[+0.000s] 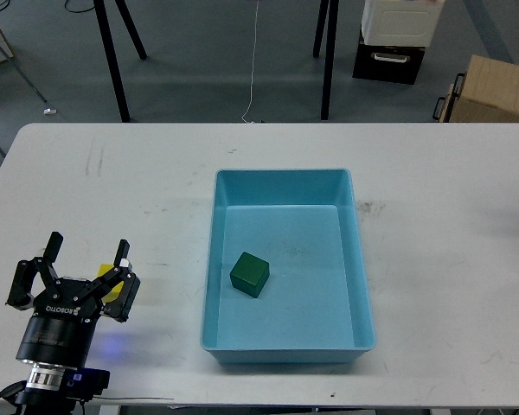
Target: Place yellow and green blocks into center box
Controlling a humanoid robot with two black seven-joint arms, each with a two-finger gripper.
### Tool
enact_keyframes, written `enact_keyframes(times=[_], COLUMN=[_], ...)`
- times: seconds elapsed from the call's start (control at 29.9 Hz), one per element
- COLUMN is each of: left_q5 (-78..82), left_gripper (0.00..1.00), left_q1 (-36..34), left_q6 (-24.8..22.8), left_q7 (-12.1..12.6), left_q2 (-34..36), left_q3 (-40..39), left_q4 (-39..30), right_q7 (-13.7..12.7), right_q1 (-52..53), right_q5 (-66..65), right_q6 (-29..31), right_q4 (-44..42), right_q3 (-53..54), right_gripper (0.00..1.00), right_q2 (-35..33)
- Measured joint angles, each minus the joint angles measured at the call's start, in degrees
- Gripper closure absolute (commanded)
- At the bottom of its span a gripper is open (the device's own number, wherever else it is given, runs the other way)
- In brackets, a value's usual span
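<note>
A green block point(250, 274) lies inside the light blue box point(285, 177) at the table's centre, near its left wall. A yellow block point(114, 290) sits on the white table at the front left, mostly hidden behind my left gripper. My left gripper point(73, 266) is open, its fingers spread wide just in front of and above the yellow block, not holding it. My right arm and gripper are out of view.
The white table point(450, 259) spreads around the box. Beyond its far edge are black tripod legs point(112, 60), a cardboard box point(493, 91) and a white and black cabinet point(398, 39) on the floor.
</note>
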Motion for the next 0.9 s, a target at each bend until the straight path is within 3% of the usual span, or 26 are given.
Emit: enact_keyframes(times=[0.4,0.43,0.47,0.5,0.9], left_q5=[-0.05,-0.05,-0.05,-0.05,-0.05], left_gripper=[0.0,0.0,0.0,0.0,0.0], left_q1=[0.3,0.33,0.35,0.39,0.26], left_q6=[0.0,0.0,0.0,0.0,0.0], left_q7=[-0.24,-0.24,-0.24,-0.24,0.09], left_q2=[0.06,0.07,0.08,0.08,0.62], left_q3=[-0.62,-0.64,-0.64,-0.6,-1.14], left_q4=[-0.13,-0.12,-0.13,-0.12,-0.04], right_q7=[0.23,0.24,0.23,0.23,0.46], right_q1=[-36.13,-38.09,-39.54,-40.33,-41.82], right_q5=[-4.54,-5.82,-7.23,-8.38,-10.66], right_q6=[0.0,0.0,0.0,0.0,0.0], right_q4=[25.35,26.2,26.67,26.88,28.68], right_q3=[19.28,20.4,21.25,21.83,25.96], right_gripper=[0.19,0.15,0.05,0.02,0.02], right_q2=[2.95,3.94,4.96,5.87,12.67])
